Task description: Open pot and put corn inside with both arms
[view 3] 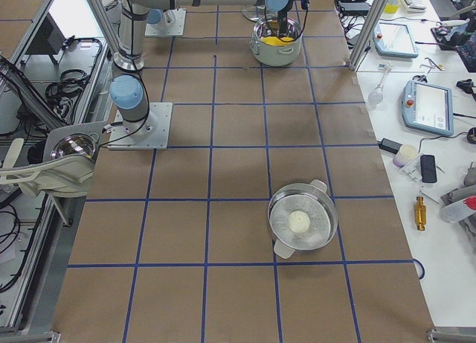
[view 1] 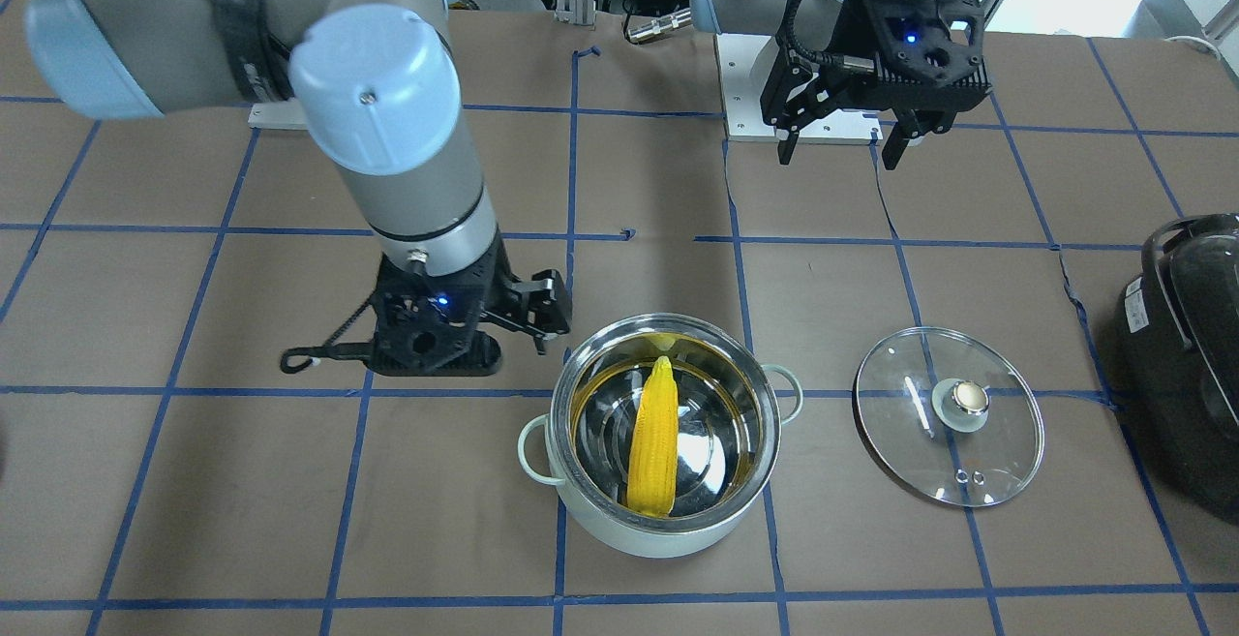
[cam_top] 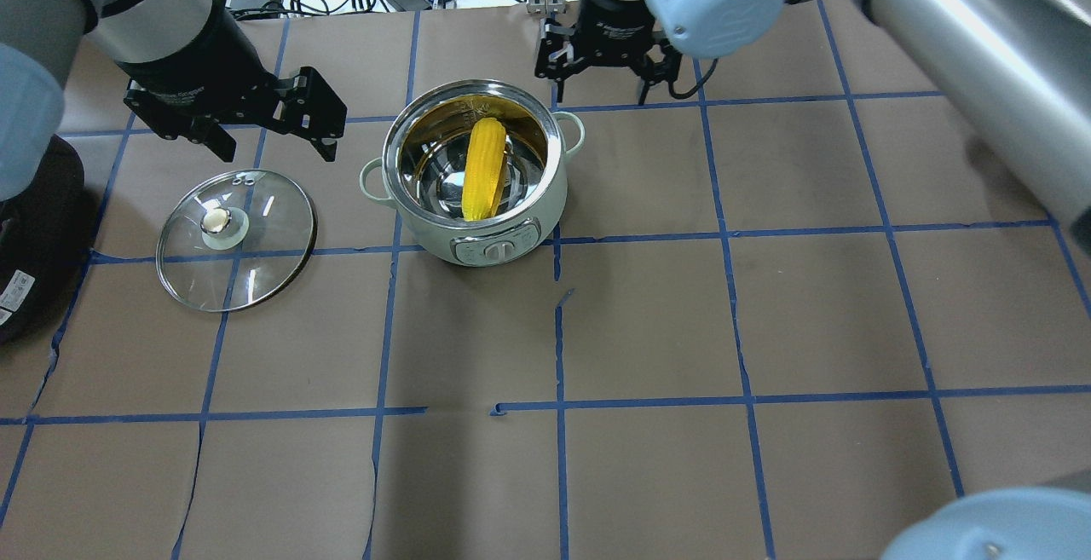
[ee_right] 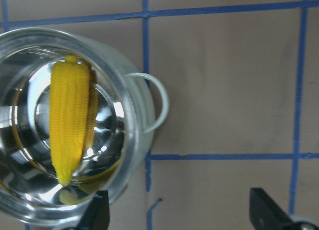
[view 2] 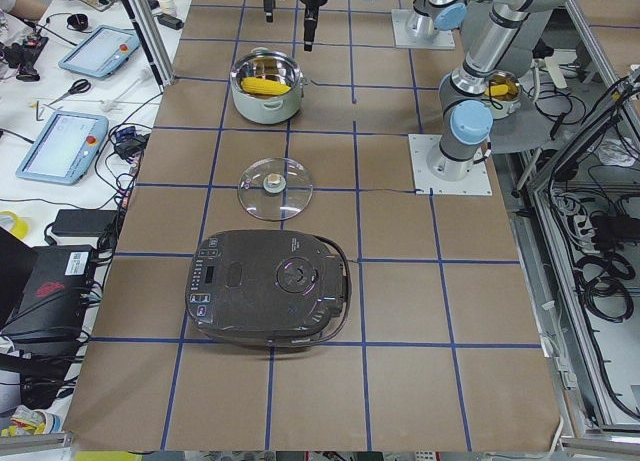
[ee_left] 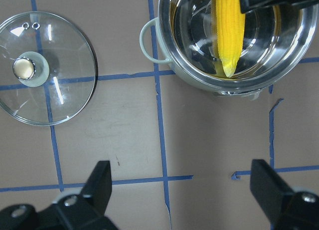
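Observation:
The mint-green pot (view 1: 639, 534) stands open mid-table, also in the overhead view (cam_top: 545, 202). The yellow corn (view 1: 653, 442) lies inside it, leaning on the steel wall (cam_top: 484, 170). The glass lid (view 1: 949, 413) lies flat on the table beside the pot (cam_top: 236, 236). My left gripper (cam_top: 273, 138) is open and empty, hovering between lid and pot (view 1: 840, 147). Its wrist view shows the lid (ee_left: 47, 68), the pot rim (ee_left: 199, 75) and the corn (ee_left: 228, 30). My right gripper (cam_top: 601, 83) is open and empty just beyond the pot. Its wrist view shows the corn (ee_right: 69, 120).
A large black appliance (view 1: 1186, 355) sits at the table's end beyond the lid (view 2: 270, 286). A steel steamer pan with a white ball (view 3: 301, 220) stands far off toward the other end. Blue tape lines grid the brown table.

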